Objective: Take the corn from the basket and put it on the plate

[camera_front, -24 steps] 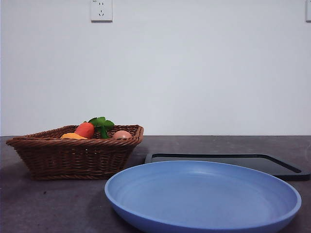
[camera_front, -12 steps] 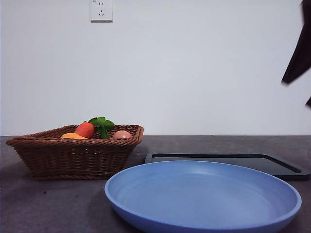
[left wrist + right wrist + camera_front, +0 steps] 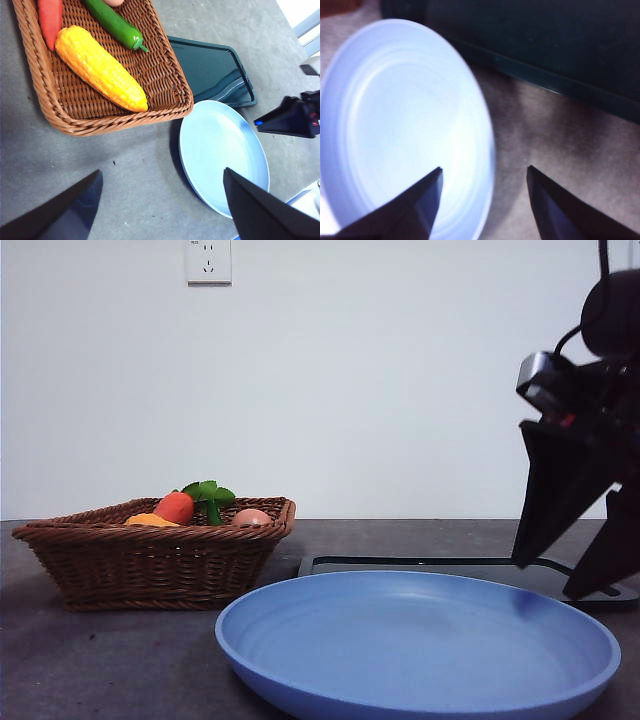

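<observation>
The right gripper hangs low at 3 o'clock in the front view, its 2 jaws spread wide over the plate rim and black tray. The left gripper gapes high above bare table. The corn lies in the basket, mostly hidden from the front.

I see a carrot with green leaves beside a pale egg, and a green chili pepper (plain only from my left wrist). A black tray lies flat on the grey table; a socket sits on the white wall.
</observation>
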